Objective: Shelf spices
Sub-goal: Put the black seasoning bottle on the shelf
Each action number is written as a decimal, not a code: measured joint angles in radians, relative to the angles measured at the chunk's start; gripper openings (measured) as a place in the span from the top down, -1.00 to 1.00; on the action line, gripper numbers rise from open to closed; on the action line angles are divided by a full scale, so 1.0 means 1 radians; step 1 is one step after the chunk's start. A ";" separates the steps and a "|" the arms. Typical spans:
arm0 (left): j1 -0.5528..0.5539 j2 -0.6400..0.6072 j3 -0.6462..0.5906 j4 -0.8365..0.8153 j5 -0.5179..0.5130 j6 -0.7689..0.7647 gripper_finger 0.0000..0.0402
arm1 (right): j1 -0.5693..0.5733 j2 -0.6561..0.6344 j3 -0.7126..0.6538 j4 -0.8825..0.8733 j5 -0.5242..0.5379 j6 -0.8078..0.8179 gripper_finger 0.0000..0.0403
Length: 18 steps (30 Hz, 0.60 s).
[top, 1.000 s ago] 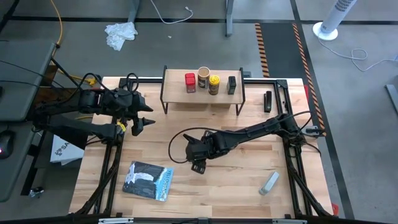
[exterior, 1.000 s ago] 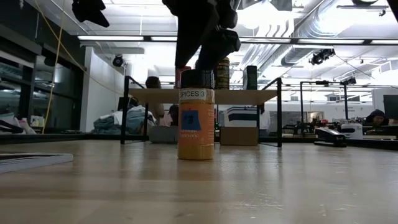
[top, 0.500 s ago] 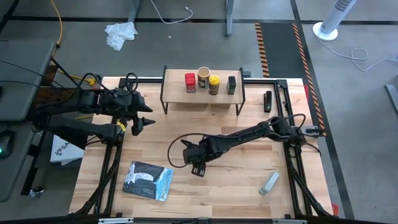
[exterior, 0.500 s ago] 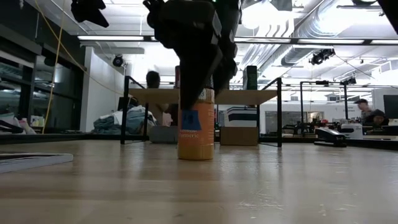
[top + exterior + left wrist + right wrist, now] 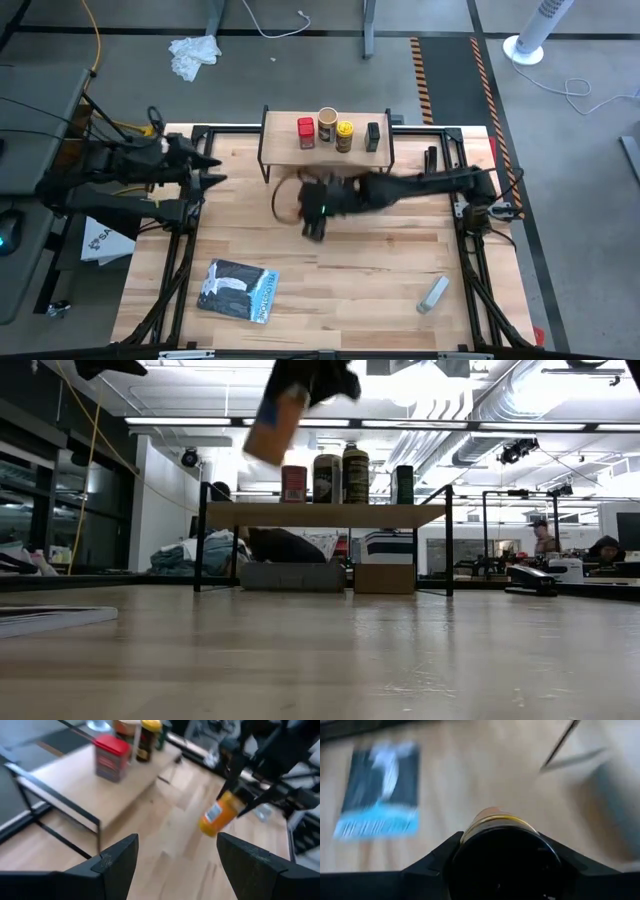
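Low view shows me the amber jar (image 5: pixel 274 425) lifted clear of the counter (image 5: pixel 320 660) and tilted, black cap upward, gripped at the top by my right tool (image 5: pixel 312 375). From overhead, that right tool (image 5: pixel 318 203) sits just in front of the shelf (image 5: pixel 325 155), near its left half; the fingers are clamped on the jar's cap. My left tool (image 5: pixel 205 170) waits with fingers spread wide over the counter's left side, well apart from the work.

On the shelf I count the red square tin (image 5: pixel 305 131), the tan cylinder (image 5: pixel 327 124), the yellow jar (image 5: pixel 344 134) and the small black tin (image 5: pixel 373 135). The free plank lies left of the red tin. I judge the best approach is to level the jar upright first, carry it high enough to pass the plank's edge, then lower it into that left gap without brushing the red tin, and only release once the base rests flat.
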 joint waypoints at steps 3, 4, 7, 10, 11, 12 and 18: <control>0.000 -0.023 0.000 0.000 -0.050 -0.026 -0.33 | -0.062 -0.012 0.092 -0.016 0.066 -0.082 0.04; 0.000 -0.025 0.000 0.001 -0.058 -0.032 -0.33 | -0.086 -0.012 0.124 -0.030 0.073 -0.111 0.04; 0.000 -0.025 0.000 0.001 -0.063 -0.058 -0.33 | -0.162 -0.002 0.195 -0.067 0.067 -0.150 0.04; 0.000 -0.015 0.000 0.002 -0.064 -0.084 -0.33 | -0.238 -0.002 0.208 -0.155 0.027 -0.145 0.04; 0.000 -0.010 0.000 0.001 -0.065 -0.090 -0.33 | -0.259 -0.001 0.208 -0.183 0.027 -0.145 0.04; 0.000 -0.003 0.000 0.002 -0.065 -0.096 -0.33 | -0.280 0.001 0.208 -0.213 0.026 -0.147 0.04; 0.000 0.030 0.000 0.011 -0.109 -0.099 -0.33 | -0.373 0.001 0.201 -0.270 -0.026 -0.155 0.04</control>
